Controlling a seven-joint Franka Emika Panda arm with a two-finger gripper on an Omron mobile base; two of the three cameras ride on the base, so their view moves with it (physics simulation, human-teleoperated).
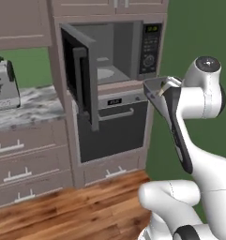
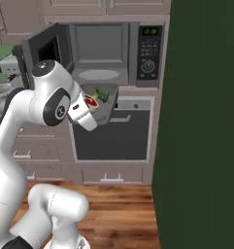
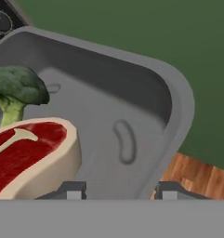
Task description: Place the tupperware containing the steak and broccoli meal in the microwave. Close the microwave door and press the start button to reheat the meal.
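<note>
- The gripper (image 3: 118, 191) grasps the tupperware (image 2: 105, 108) by its near rim.
- The tupperware, with steak (image 3: 32, 155) and broccoli (image 3: 16, 90) inside, hangs just below and in front of the microwave (image 2: 116, 51).
- The microwave door (image 1: 79, 75) stands open.

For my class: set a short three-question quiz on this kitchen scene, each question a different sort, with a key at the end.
1. True or false: the microwave door is shut.
2. Which foods lie in the tupperware? A) carrot and rice B) steak and broccoli C) bread and egg
3. Fill in: the tupperware is held up in front of the microwave, above the ____ door with the horizontal handle.

Key:
1. False; it stands swung open to the left.
2. B; the steak and broccoli sit side by side.
3. Oven. The gripper grips the container's rim.
</note>
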